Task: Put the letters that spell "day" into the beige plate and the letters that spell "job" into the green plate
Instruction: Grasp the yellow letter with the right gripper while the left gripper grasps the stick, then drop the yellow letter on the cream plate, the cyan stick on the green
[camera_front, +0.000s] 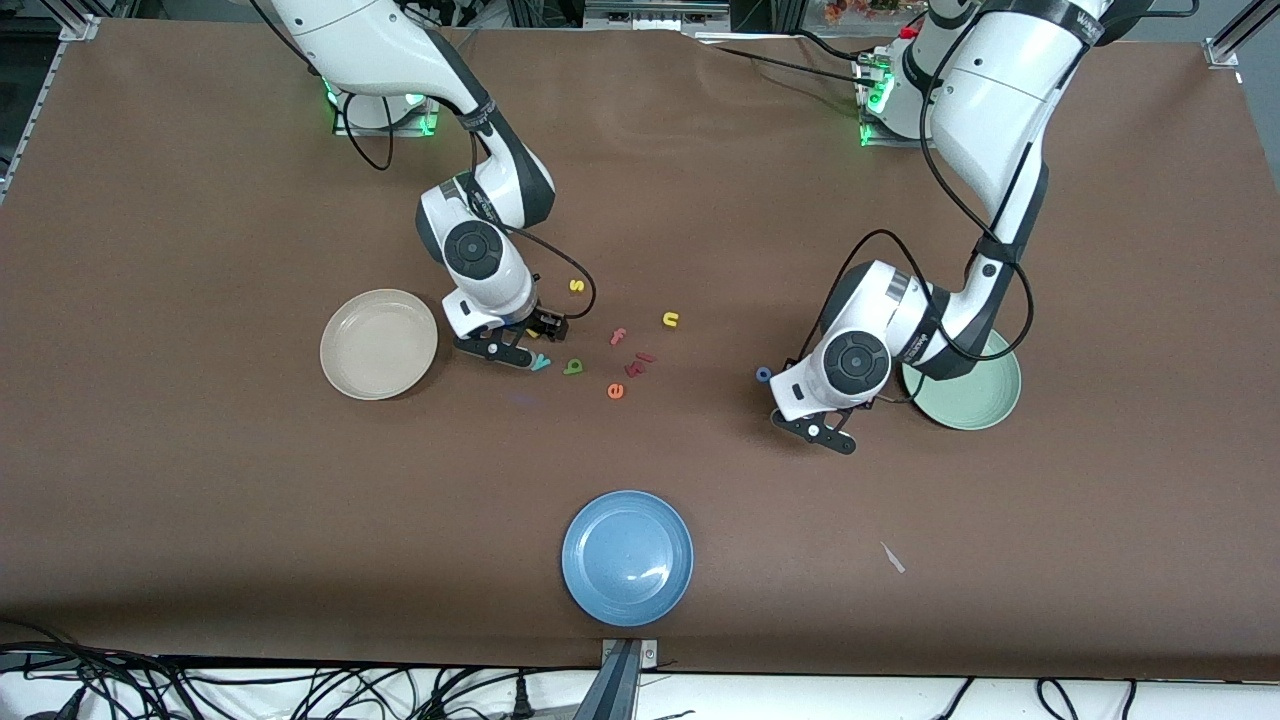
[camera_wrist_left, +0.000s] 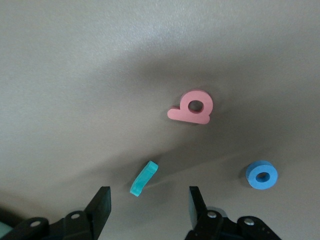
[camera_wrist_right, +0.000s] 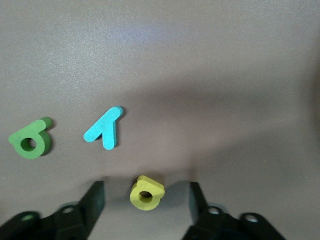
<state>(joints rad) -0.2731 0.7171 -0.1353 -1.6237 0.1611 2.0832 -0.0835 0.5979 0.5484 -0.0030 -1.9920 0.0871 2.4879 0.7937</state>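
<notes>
Right wrist view: right pincer (camera_wrist_right: 145, 200) low over the table (camera_front: 200, 480), fingers apart, straddling the yellow rounded letter (camera_wrist_right: 146, 193); not clamped.
Teal "y" (camera_wrist_right: 105, 129): just ahead of the right pincer, apart from the yellow piece; green rounded letter (camera_wrist_right: 31, 141) beside it.
Left pincer (camera_wrist_left: 149, 202): fingers spread, nothing gripped; thin teal "j" (camera_wrist_left: 143, 178) lies between the tips, slanted, standing on edge.
Salmon "b" (camera_wrist_left: 192, 107): ahead of the left pincer; blue "o" (camera_wrist_left: 262, 175) off to one side of its finger.
Risk, left: the "j" is narrow and skewed to the fingers; closing may flip or squirt it out.
Risk, right: the yellow piece sits about midway between the fingers; one finger may still push it before the other meets it.
Risk, shared: foam is light and may cling to a pad on release.
Beige plate (camera_front: 378, 343): empty, just beside the right pincer.
Green plate (camera_front: 985, 395): part hidden by the left arm; visible part empty.
Blue plate (camera_front: 627, 557): empty, well apart from both pincers.
</notes>
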